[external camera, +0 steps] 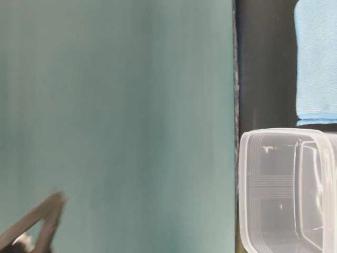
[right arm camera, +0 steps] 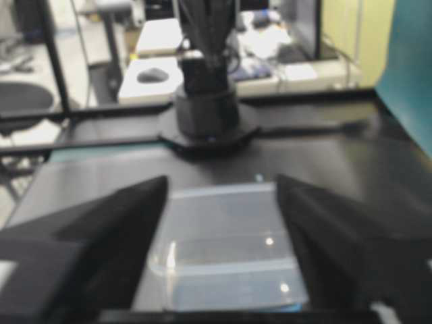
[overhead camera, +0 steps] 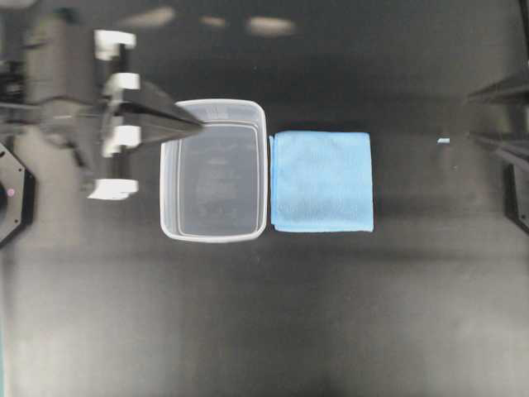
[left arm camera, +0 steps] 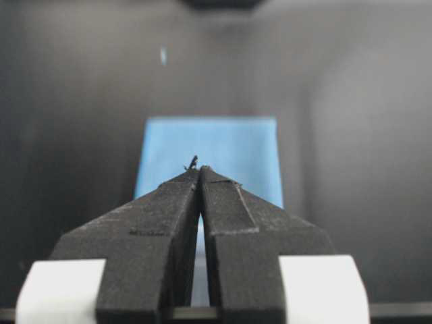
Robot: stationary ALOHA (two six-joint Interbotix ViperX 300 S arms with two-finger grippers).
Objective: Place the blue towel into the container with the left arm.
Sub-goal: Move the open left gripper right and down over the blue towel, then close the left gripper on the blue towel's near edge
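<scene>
the blue towel (overhead camera: 321, 181) lies flat on the black desk (overhead camera: 273, 314) just right of the container (overhead camera: 214, 233) (nearly touching its rim), while the left hand (overhead camera: 197, 126), clenched on nothing, hovers over the tub's upper-left corner, and the right hand (right arm camera: 221, 202) is spread wide.

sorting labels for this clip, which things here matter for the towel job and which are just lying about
For the job:
- blue towel, flat on the table beside the container
- container, nothing in it
- left gripper, shut, over the container's rim

Just there:
- right gripper, open, idle
- small pale scrap on the table
</scene>
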